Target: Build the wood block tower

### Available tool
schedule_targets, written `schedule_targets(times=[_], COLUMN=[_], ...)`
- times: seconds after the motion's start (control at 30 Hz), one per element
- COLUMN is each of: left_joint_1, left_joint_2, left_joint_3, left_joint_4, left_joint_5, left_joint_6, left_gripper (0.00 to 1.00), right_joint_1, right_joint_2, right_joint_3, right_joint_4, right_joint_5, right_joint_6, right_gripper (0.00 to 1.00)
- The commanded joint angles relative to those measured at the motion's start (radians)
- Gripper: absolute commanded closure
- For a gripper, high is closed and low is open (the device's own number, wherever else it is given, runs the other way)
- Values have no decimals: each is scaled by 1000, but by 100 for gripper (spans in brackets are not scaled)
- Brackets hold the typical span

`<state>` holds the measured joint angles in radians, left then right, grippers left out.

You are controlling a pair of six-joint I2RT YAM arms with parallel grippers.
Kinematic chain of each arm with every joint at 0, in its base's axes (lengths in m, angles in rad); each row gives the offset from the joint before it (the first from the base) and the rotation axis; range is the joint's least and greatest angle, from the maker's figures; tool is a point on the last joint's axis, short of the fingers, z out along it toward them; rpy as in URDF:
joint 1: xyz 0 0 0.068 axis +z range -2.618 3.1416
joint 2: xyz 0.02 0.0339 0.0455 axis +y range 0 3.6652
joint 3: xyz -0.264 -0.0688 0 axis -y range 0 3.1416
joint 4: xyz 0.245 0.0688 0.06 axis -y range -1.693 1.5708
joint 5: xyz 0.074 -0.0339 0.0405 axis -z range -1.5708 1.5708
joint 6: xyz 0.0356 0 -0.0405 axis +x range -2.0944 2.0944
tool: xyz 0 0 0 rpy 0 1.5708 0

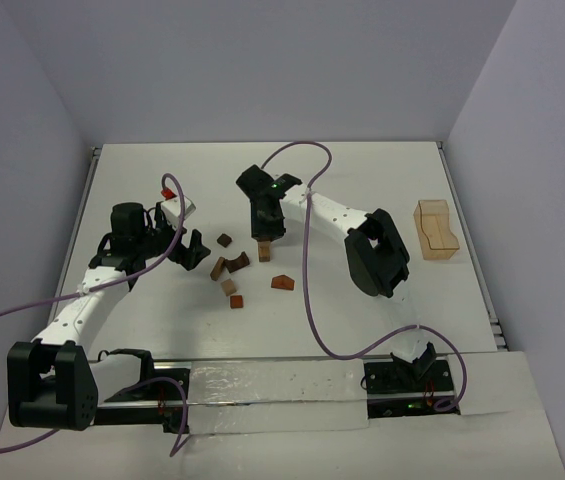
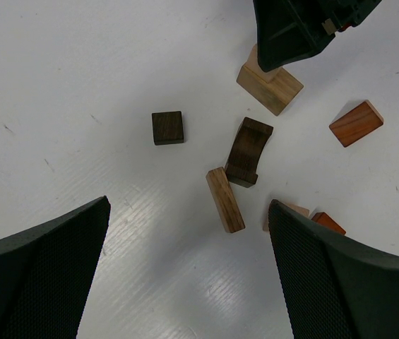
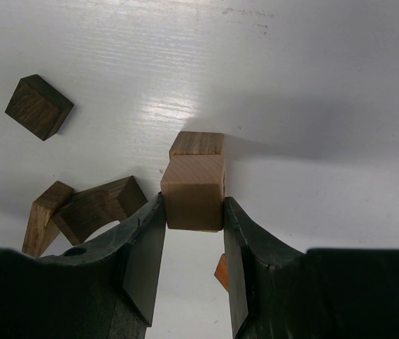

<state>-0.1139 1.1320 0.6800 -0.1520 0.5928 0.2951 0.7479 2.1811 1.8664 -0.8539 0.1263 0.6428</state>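
- The wood block tower (image 3: 198, 143) is only one block tall so far. It is a small tan wooden block that stands on the white bench (image 1: 362, 180), near the dark brown wooden arch block (image 2: 247, 151).
- The right claw (image 3: 193, 206) squeezes a light tan wooden cube (image 3: 193, 191) and holds it right over that first block. I cannot tell if the two blocks touch yet.
- The left claw (image 2: 188, 212) is spread wide with nothing in it. It hangs to the left of the arch.
- A long pale wooden block (image 2: 225, 200) lies just beside the arch.
- A dark brown wooden cube (image 2: 167, 128) lies near the arch, on the side away from the tower.
- A reddish-orange wooden wedge (image 2: 356, 123) lies a bit farther from the arch.
- A small reddish wooden block (image 2: 324, 222) and a pale one next to it lie near the arch too, partly hidden by the left claw.
- So I think the job is just starting. The cube in the right claw has to be let go, and then all the loose blocks must go on top.
- A light tan open wooden box (image 1: 437, 231) sits well apart from the arch, and no block is in it.
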Motion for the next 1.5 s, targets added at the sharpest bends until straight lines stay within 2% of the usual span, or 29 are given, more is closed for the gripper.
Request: schedule_targets(times=[0.0, 0.53, 0.8, 0.93, 0.97, 1.2, 1.33, 1.47], left_joint_1=[8, 8, 8, 7, 8, 8, 8, 8], left_joint_2=[4, -3, -1, -4, -5, -10, -27, -35], left_joint_3=[3, -2, -2, -3, -3, -2, -3, 28], left_joint_4=[50, 51, 51, 51, 50, 31, -23, -177], left_joint_5=[28, 27, 30, 30, 32, 80, 168, 268], left_joint_6=[0, 3, 4, 8, 10, 50, 111, 269], left_gripper=[1, 1, 1, 1, 1, 1, 1, 1], right_joint_1=[10, 24, 24, 24, 25, 26, 27, 24], right_joint_2=[-22, -31, -19, -18, -18, -44, -83, -142], right_joint_3=[17, 17, 14, 13, 12, 7, 14, 20], right_joint_4=[-6, -5, -5, -7, -6, 3, 9, 14], right_joint_5=[9, 7, 14, 13, 11, -24, -37, -45], right_joint_6=[15, 11, 15, 14, 14, 8, -6, -34], right_gripper=[89, 91, 87, 72, 63, 20, 6, 1])
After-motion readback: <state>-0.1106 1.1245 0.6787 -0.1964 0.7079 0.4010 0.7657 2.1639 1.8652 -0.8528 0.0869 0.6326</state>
